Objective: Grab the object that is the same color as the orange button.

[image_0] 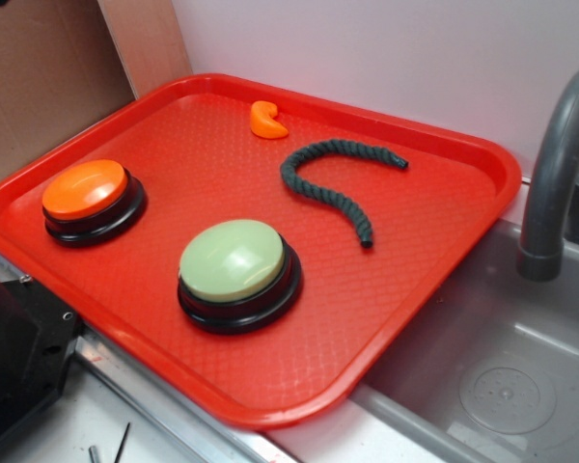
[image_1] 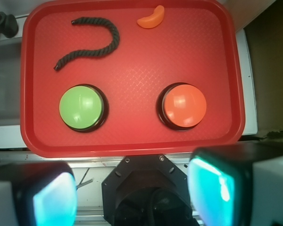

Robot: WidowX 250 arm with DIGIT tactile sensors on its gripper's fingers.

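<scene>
Four things sit on the red tray (image_0: 482, 154): the orange crescent (image_1: 151, 19) at its far edge (just beside the dark rope (image_1: 92, 44)), the orange button (image_1: 183, 105) and a green button (image_1: 82, 108). Gripper (image_1: 132, 193) fingers spread wide, empty, well short of the crescent.

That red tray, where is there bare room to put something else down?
Bare patches on the tray: the middle, between the orange button, green button and rope; also the corner right of the orange crescent. Most crowded: the far edge, with rope and crescent.
</scene>
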